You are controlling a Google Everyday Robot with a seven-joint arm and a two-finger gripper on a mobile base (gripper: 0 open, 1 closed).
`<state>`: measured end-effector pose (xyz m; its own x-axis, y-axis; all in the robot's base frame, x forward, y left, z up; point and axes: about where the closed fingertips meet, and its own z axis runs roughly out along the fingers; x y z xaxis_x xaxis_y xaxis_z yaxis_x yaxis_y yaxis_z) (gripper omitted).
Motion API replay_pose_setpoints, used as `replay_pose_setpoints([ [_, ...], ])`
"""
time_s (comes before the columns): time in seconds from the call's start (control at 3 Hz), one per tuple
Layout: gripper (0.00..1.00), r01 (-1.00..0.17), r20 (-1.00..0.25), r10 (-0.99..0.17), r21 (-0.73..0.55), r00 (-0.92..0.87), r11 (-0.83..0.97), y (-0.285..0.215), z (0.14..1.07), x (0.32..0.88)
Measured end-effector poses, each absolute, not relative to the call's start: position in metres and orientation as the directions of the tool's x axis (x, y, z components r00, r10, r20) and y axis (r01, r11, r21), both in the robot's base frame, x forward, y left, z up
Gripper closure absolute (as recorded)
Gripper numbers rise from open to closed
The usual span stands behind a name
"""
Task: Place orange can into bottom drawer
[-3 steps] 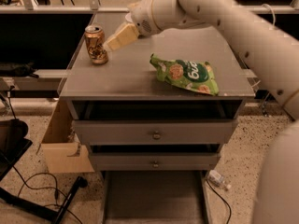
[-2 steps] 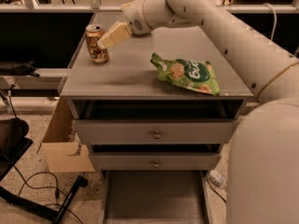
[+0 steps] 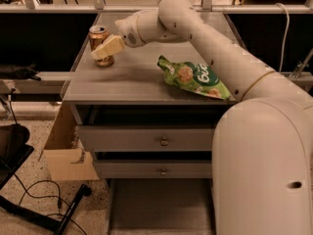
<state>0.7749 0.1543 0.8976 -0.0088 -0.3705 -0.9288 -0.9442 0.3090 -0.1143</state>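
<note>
1. Scanning from the left: a cardboard box (image 3: 63, 158) sits on the floor against the cabinet's left side. It's not part of my job.
2. The orange can (image 3: 98, 37) stands upright near the back-left corner of the cabinet top (image 3: 137, 84). Its long axis is vertical, silver end up.
3. My gripper (image 3: 106, 49) is at the can's right-front side, about mid-height, and overlaps it in this view. I can't separate touching from just in front. Grip state: cannot tell whether it's released or clenched on the can.
4. Key relation: the can lies left of my wrist and slightly behind it. I come in roughly level from the right, across the can's vertical axis. My judgement is that this calls for a side grasp on the can wall, not a top pick.
5. The bottom drawer (image 3: 161, 207) is pulled out at the cabinet's foot, grey floor showing. It lies well below the can and to its right. The two knobbed drawers (image 3: 146, 138) sit between the top and it.
6. The green snack bag (image 3: 193, 77) lies flat right of centre on the top, well apart from the can. The likely carry path off the front edge should stay left of it.
7. My arm (image 3: 230, 67) spans in from the right, passing above the bag.
</note>
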Motion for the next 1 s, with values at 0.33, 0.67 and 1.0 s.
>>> replay_pose_setpoints([
  [0.33, 0.19, -0.955, -0.943, -0.331, -0.068, -0.033, 0.288, 0.172, 0.881, 0.766],
  [0.67, 0.42, -0.969, -0.958, -0.285, -0.038, -0.034, 0.246, 0.194, 0.873, 0.758],
  [1.0, 0.73, -0.97, -0.959, -0.28, -0.036, -0.034, 0.24, 0.197, 0.873, 0.757],
])
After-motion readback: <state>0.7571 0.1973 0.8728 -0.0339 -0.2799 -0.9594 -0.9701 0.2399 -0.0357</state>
